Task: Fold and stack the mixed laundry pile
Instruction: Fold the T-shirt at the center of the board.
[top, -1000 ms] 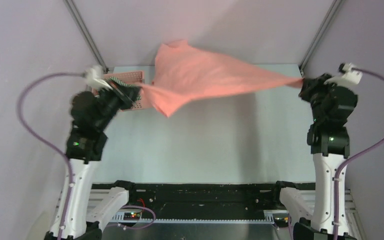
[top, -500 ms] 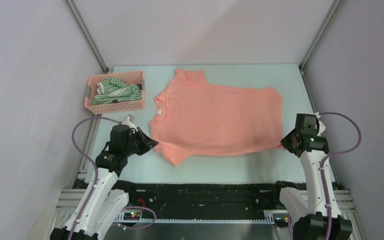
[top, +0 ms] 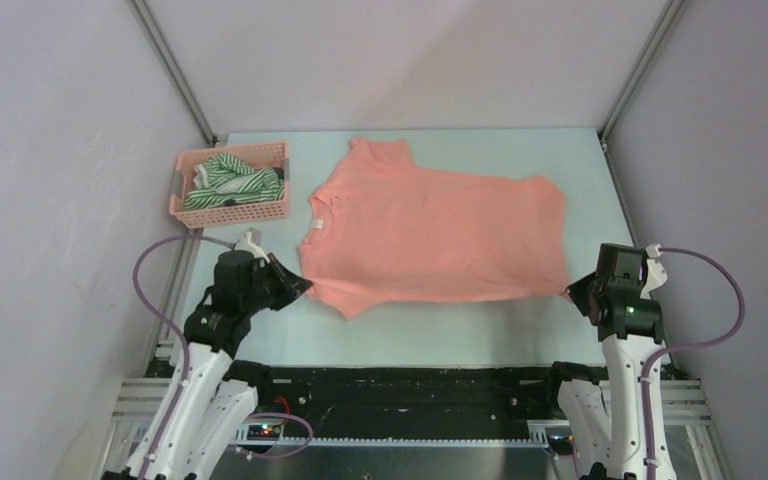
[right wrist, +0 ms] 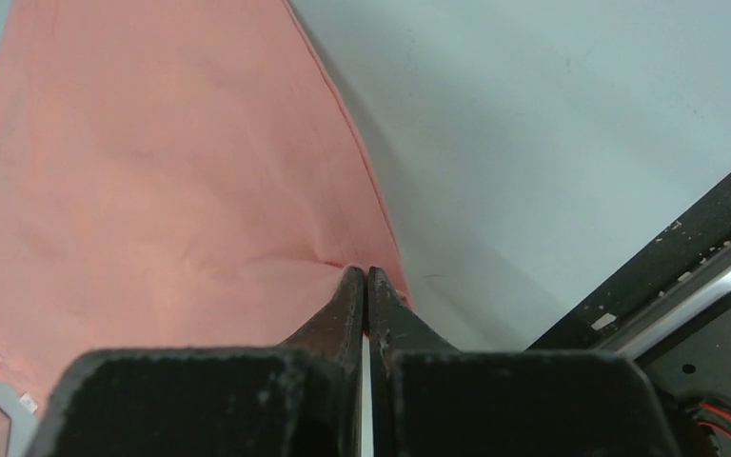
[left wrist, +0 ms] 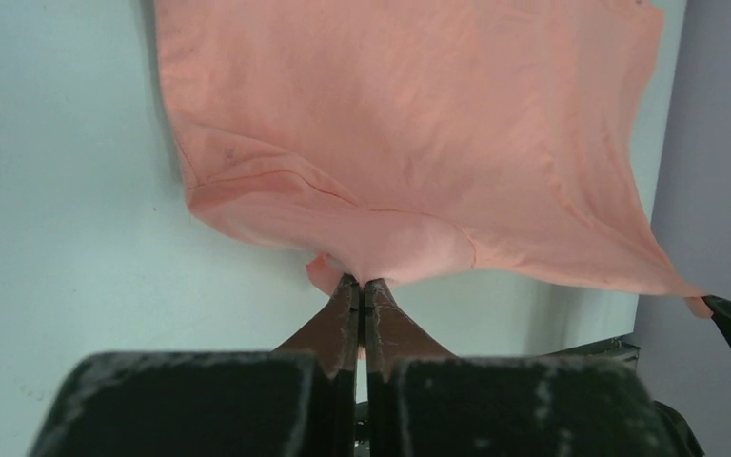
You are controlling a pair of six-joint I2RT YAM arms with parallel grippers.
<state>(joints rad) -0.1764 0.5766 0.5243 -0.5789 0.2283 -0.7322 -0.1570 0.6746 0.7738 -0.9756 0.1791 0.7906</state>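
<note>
So the pink shirt [top: 435,235] is spread flat on the bench [top: 440,335], nothing folded yet. The left claw [left wrist: 361,283] and right claw [right wrist: 366,271] each pinch a near corner, and the striped one [top: 228,180] waits in the basket [top: 228,212].

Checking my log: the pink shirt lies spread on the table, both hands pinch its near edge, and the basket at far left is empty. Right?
Not empty: the top external view shows a striped garment lying in the basket. The rest stands: pink shirt spread, left hand and right hand pinching its near edge.
</note>
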